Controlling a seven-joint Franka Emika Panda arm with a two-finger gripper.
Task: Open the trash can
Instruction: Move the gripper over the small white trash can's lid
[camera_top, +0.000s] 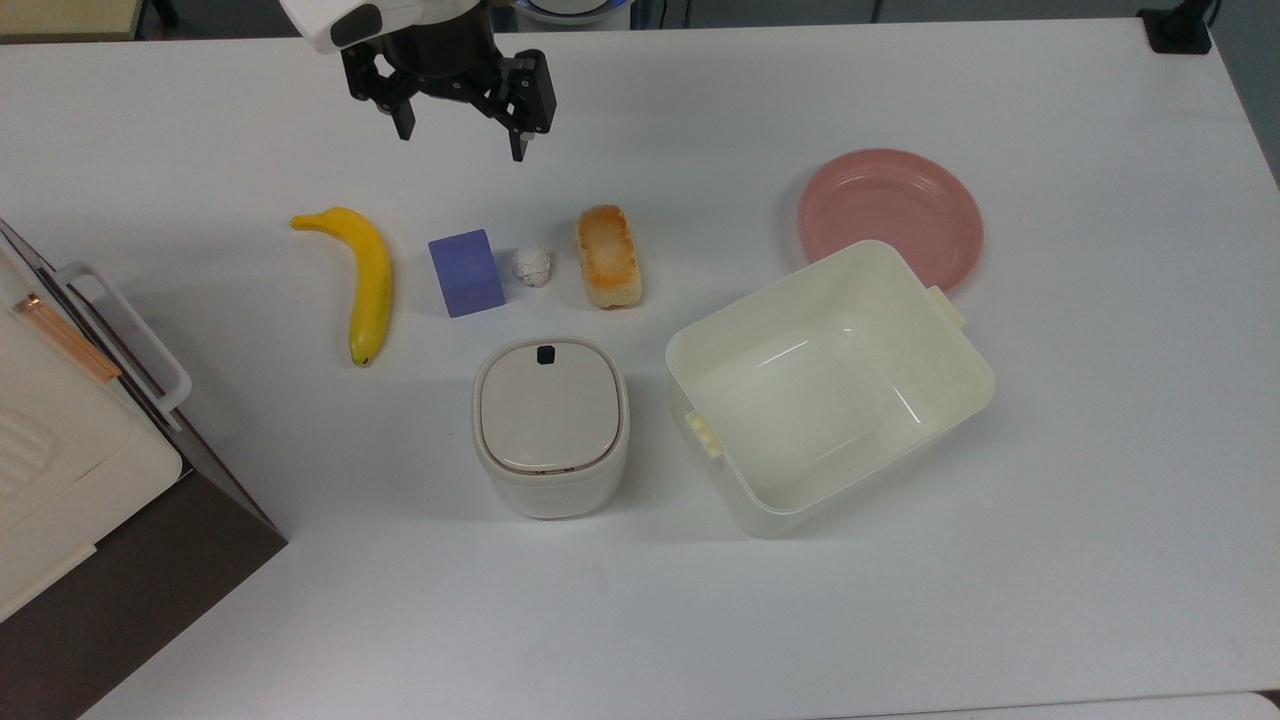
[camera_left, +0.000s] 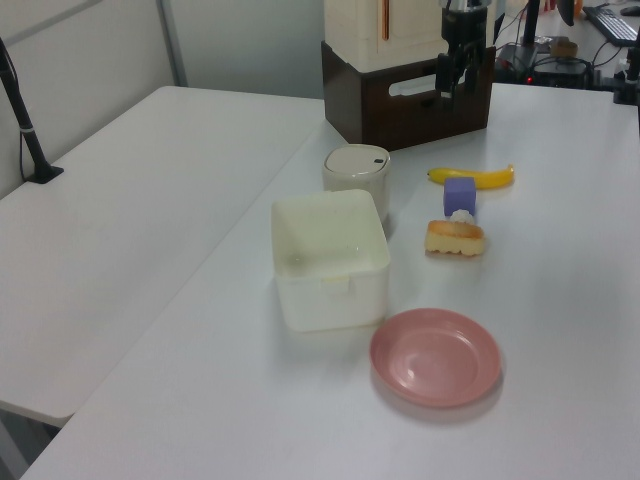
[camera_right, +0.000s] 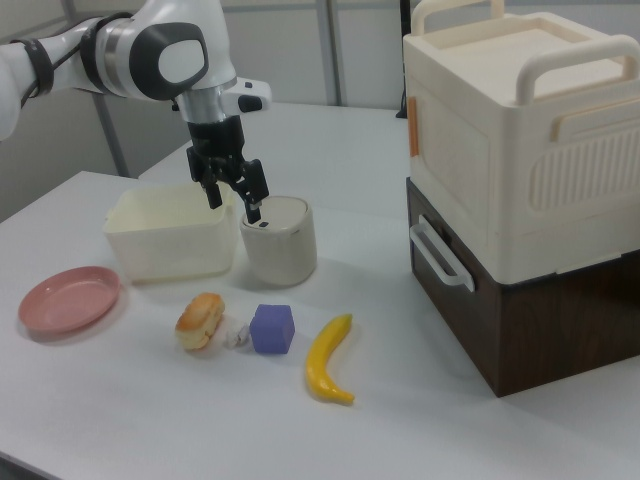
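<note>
Top view, claw (camera_top: 462, 140) spread open near far edge, trash can (camera_top: 551, 427) well apart, lid closed

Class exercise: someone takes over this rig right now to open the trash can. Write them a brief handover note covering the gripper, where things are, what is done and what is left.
Gripper: open, holding nothing, raised above the table beyond the row of banana, purple block, crumpled ball and bread.
Trash can: upright in the top view's lower middle, beside the empty tub; lid shut, black button on the lid edge nearest the row.
Done: nothing yet.
Left: probably bring the gripper down on the button to open the lid.
</note>
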